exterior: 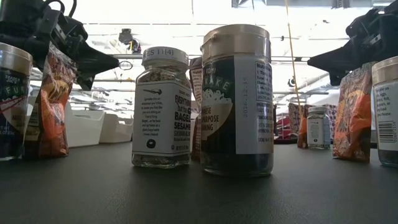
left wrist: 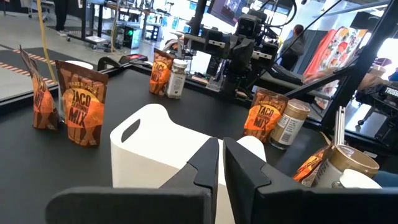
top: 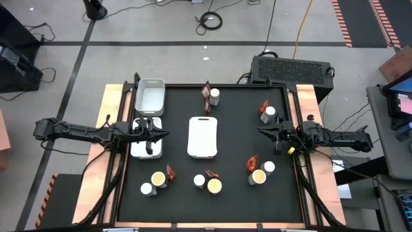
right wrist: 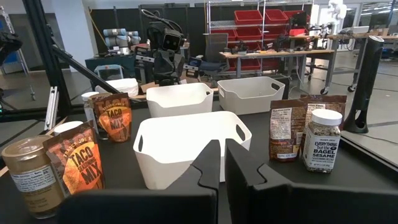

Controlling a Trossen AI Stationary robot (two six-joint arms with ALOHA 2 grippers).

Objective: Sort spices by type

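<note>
The spices stand in small groups on the black mat. Two packets (top: 206,94) and a white-capped jar (top: 214,96) stand at the far middle. Another packet and jar (top: 270,112) stand at the right. Along the near edge stand jars (top: 146,189), some yellow-topped, and packets (top: 252,164). The low view shows two jars close up. My left gripper (top: 164,135) (left wrist: 221,144) hovers shut and level over a white tray at the left. My right gripper (top: 262,132) (right wrist: 222,148) hovers shut at the right, pointing toward the middle.
Three white trays sit on the mat: one at the far left (top: 149,96), one under my left gripper (top: 145,149), one in the middle (top: 202,136). Wooden rails (top: 96,180) border the mat on both sides. Bare mat lies between the middle tray and my right gripper.
</note>
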